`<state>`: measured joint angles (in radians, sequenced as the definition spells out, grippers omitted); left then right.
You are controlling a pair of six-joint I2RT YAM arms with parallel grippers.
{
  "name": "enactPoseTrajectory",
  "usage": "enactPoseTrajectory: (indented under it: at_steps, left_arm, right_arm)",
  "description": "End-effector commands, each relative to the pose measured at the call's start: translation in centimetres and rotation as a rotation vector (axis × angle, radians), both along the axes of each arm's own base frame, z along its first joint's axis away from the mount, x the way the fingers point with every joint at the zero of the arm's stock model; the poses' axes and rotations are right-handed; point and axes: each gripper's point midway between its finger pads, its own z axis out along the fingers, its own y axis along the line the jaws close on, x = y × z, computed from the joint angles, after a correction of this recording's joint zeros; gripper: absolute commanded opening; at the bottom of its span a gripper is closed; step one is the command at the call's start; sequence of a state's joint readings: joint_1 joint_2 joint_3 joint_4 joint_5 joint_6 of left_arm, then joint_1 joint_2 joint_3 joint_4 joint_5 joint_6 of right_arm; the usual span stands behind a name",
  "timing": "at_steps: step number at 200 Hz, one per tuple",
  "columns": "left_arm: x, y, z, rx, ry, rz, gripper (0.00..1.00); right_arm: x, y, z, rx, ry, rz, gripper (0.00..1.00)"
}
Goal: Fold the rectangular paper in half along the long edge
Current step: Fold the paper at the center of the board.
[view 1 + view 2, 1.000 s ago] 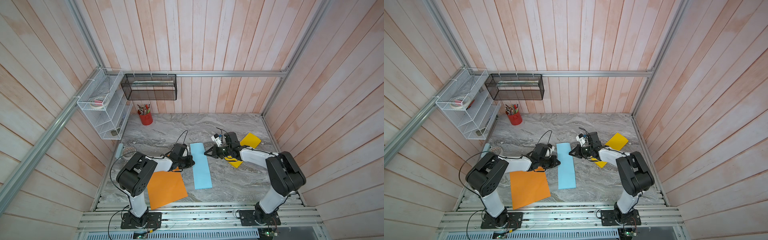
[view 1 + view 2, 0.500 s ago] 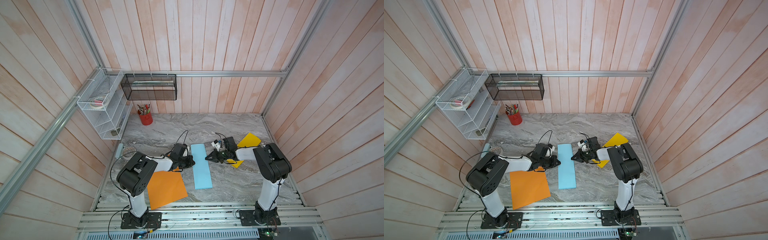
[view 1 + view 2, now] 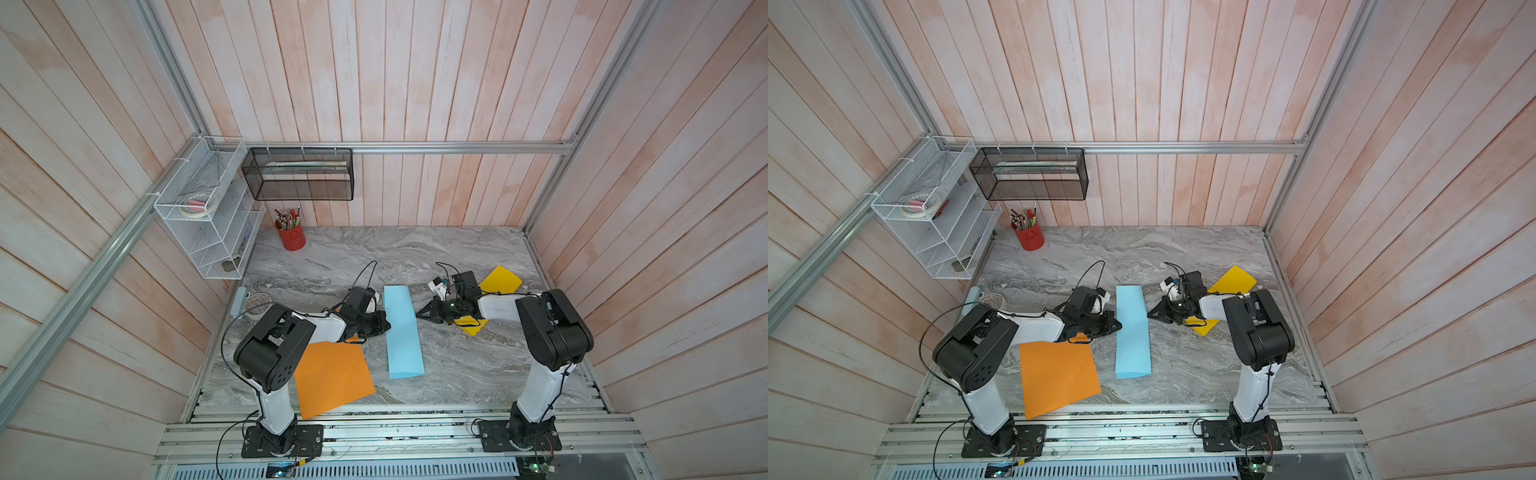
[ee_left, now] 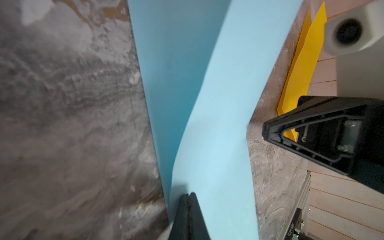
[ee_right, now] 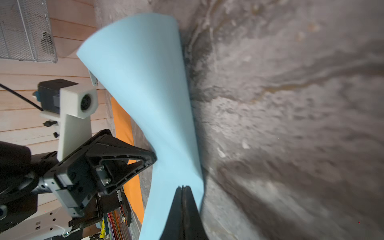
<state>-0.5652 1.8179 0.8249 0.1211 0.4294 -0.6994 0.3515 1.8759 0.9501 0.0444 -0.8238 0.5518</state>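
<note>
Both low, left end effector (image 3: 387, 326) and right end effector (image 3: 419, 316) flank paper (image 3: 402, 336)

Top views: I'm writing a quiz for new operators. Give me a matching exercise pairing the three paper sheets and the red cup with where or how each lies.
Things:
1. blue paper
2. orange paper
3. yellow paper
4. red pencil cup

Places or states:
a. at the very back
b. flat, front left
c. doubled over, in the middle
d. partly under the right arm

Pairs: 1-c; 2-b; 3-d; 4-a
</note>
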Motion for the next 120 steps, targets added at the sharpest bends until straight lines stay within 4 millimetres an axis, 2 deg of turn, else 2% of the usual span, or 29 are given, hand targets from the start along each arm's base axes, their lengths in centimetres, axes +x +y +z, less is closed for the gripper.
enactPoseTrajectory:
  at_steps: [1, 25, 52, 90, 120]
  left_arm:
    - [-3.3, 2.6, -5.1, 0.15, 0.155, 0.001, 0.0]
    - [-3.3, 2.5, -5.0, 0.151, 0.156, 0.001, 0.0]
    - [-3.2, 2.6, -5.0, 0.15, 0.156, 0.003, 0.0]
    - [-3.3, 2.5, -5.2, 0.15, 0.16, 0.0, 0.0]
    - [-3.3, 2.5, -5.2, 0.151, 0.16, -0.004, 0.0]
  right_arm:
    - [1.0, 1.3, 0.3, -0.001, -0.006, 0.016, 0.0]
    - [1.9, 1.7, -1.1, -0.003, 0.013, 0.016, 0.0]
    - [2.1, 1.3, -2.9, -0.025, 0.042, 0.008, 0.0]
    - [1.9, -1.7, -4.6, -0.051, 0.079, -0.054, 0.0]
    - [2.6, -4.2, -4.7, -0.066, 0.083, -0.1, 0.0]
